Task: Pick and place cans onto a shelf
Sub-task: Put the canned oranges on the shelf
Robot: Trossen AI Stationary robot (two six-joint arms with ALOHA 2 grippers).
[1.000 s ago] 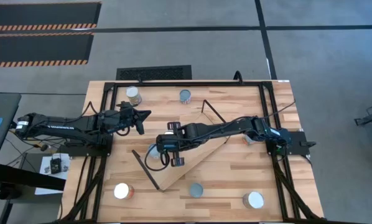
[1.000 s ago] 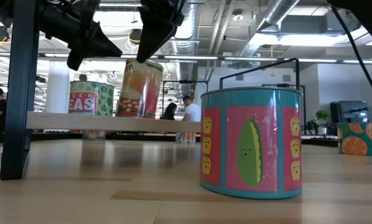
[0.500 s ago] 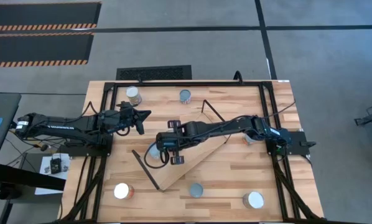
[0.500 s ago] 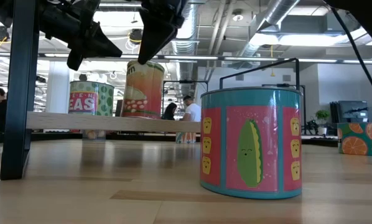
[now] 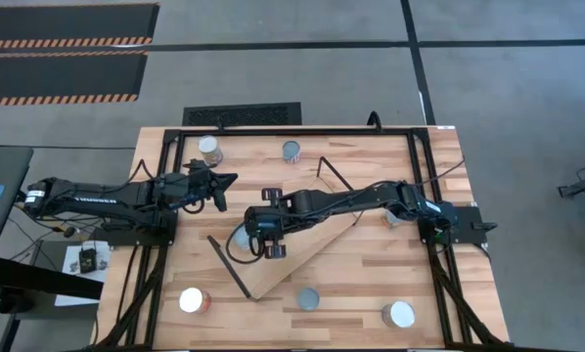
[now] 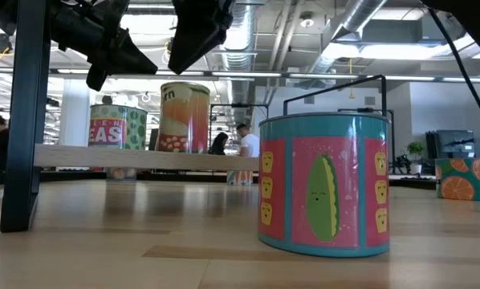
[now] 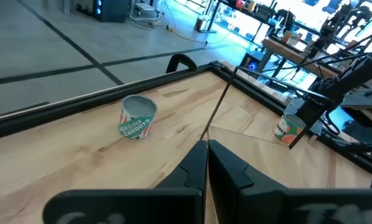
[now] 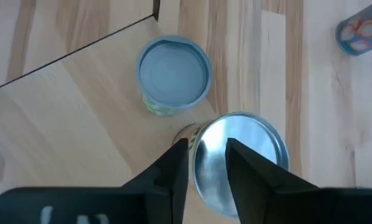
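The shelf (image 5: 307,246) is a light-wood board lying aslant across the table's middle. On its left end an orange-labelled can (image 6: 184,119) with a silver top (image 8: 251,146) stands upright on its base. Beside it on the board stands a green can (image 6: 111,128) with a blue-grey top (image 8: 173,68). My right gripper (image 6: 180,66) hangs open just above the orange can, fingers on either side of one edge of its rim and apart from it. My left gripper (image 5: 232,179) hovers shut over the table's left part, holding nothing.
A teal can (image 6: 324,185) stands near the front edge, with a white-topped can on either side (image 5: 193,300) (image 5: 400,314). Two more cans (image 5: 210,149) (image 5: 292,151) stand at the far edge. An orange-patterned can (image 6: 463,178) sits by the right arm's base. Black brackets (image 5: 232,266) end the shelf.
My right gripper has opened and let go of the orange can. The can, tilted between the fingers a second ago, now stands upright on the shelf. The gripper has drawn slightly up and away from the can's top.
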